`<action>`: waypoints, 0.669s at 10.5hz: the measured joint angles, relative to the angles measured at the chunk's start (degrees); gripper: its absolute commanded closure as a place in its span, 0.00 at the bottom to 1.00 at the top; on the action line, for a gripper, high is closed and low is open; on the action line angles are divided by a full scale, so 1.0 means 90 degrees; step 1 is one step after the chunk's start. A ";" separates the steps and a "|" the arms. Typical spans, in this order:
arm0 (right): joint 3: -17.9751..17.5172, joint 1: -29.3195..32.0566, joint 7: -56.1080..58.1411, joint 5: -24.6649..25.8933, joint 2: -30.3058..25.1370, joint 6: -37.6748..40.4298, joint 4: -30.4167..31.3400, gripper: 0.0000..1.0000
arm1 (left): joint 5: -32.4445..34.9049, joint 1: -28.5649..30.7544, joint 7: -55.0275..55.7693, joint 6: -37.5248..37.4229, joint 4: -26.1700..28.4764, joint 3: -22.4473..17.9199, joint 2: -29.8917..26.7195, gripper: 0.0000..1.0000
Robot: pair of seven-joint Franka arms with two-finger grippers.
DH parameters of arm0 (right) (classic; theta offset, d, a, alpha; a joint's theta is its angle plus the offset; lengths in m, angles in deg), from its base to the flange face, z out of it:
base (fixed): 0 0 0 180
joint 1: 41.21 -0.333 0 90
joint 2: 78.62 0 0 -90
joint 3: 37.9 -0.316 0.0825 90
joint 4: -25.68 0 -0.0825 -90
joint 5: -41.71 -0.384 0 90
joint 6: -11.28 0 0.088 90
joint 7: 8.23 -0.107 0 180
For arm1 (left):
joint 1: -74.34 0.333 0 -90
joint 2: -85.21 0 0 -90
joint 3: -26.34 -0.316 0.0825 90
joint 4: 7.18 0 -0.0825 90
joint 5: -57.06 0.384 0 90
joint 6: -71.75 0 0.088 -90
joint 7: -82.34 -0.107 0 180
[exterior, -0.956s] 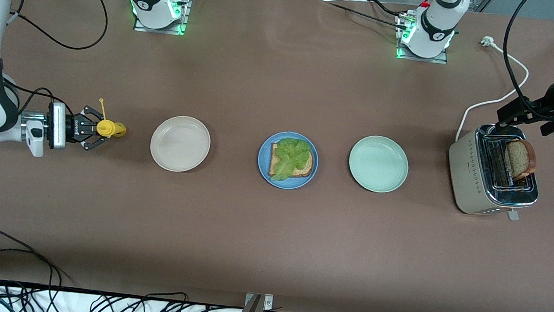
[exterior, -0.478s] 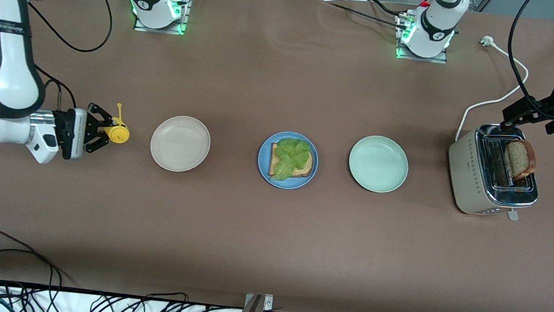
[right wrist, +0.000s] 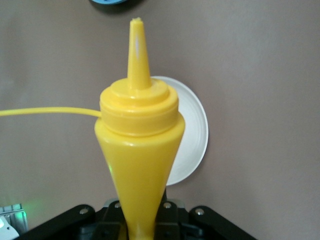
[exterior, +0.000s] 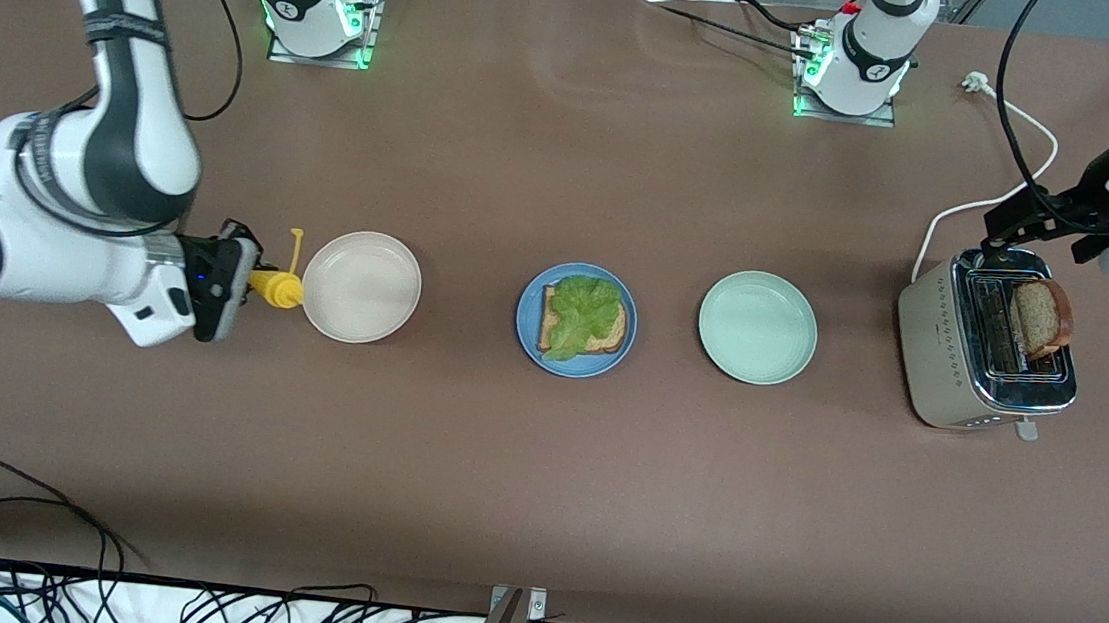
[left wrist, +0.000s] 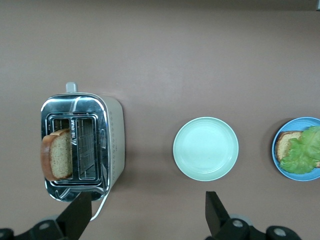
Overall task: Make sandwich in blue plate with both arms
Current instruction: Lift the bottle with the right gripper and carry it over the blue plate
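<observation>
One right pincer [exterior: 251, 277] grips, seemingly, yellow bottle [exterior: 278, 287].

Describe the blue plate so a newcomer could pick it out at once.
Three round plates stand in a row across the middle of the brown table, between the toaster and the yellow squeeze bottle. The blue plate is the middle one. The beige plate and pale green plate are bare; only it carries toast topped with lettuce.
</observation>
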 measured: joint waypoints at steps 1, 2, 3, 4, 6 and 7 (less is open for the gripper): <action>-0.0005 -0.0321 -0.0335 0.0242 0.0075 -0.0016 -0.0231 0.82 | 0.0000 -0.0011 0.0093 -0.0007 -0.0029 0.0060 0.0000 0.00; -0.0005 -0.0628 -0.0660 0.0559 0.0187 -0.0038 -0.0455 0.82 | 0.0000 -0.0013 0.0138 -0.0011 -0.0039 0.0081 0.0000 0.00; -0.0004 -0.0928 -0.0969 0.0899 0.0318 -0.0057 -0.0670 0.82 | 0.0000 -0.0009 0.0155 -0.0014 -0.0040 0.0080 0.0000 0.00; -0.0005 -0.1217 -0.1267 0.1200 0.0437 -0.0059 -0.0823 0.82 | 0.0000 -0.0005 0.0159 -0.0017 -0.0040 0.0079 0.0000 0.00; -0.0003 -0.1723 -0.1882 0.1651 0.0606 -0.0145 -0.0939 0.82 | 0.0000 0.0013 0.0169 -0.0024 -0.0041 0.0074 0.0001 0.00; -0.0003 -0.1982 -0.2131 0.1954 0.0671 -0.0197 -0.0963 0.82 | 0.0000 0.0035 0.0171 -0.0029 -0.0041 0.0058 0.0002 0.00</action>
